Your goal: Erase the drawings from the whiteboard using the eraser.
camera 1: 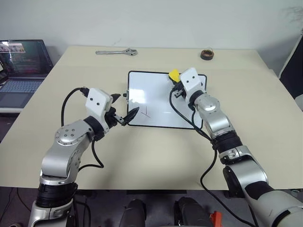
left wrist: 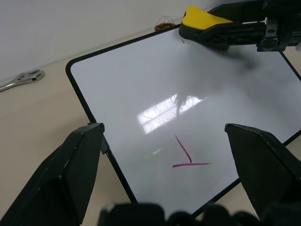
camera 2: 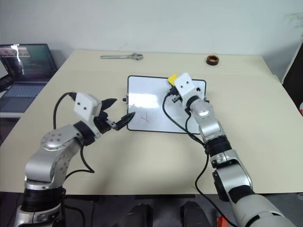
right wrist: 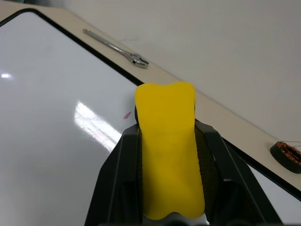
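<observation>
The whiteboard lies flat in the middle of the table. My right gripper is shut on the yellow eraser and holds it over the board's far edge, a little right of the middle. In the right wrist view the eraser sits clamped between the two black fingers, with a tiny red mark beside it. Red drawings, two short crossing lines, sit near the board's near left part. At the board's near left corner my left gripper is open and holds nothing.
A metal wrench lies at the far edge of the table and a brown tape roll at the far right. An open laptop stands on a lower surface to the left. A black cable hangs across the right part of the board.
</observation>
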